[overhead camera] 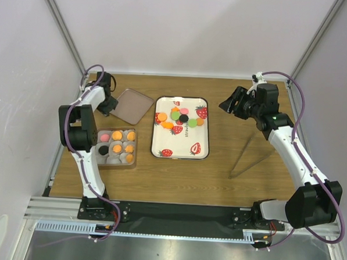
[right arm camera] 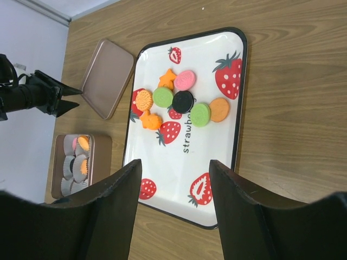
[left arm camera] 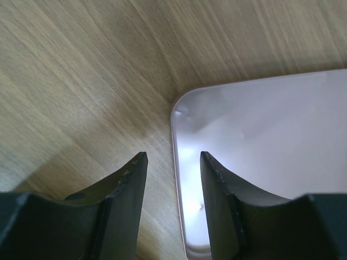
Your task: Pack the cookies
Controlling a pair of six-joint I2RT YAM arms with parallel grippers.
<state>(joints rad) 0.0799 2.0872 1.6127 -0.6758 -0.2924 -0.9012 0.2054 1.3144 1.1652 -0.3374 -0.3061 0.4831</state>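
We see small flat cookies (overhead camera: 184, 118), orange, pink, green and black, lying in a close bunch just above the middle of the top view. A few more sit left of the middle.

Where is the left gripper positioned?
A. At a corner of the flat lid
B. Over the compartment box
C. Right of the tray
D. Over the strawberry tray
A: the left wrist view shows the left gripper, jaws open, at the rounded corner of the lid, which lies on the table.
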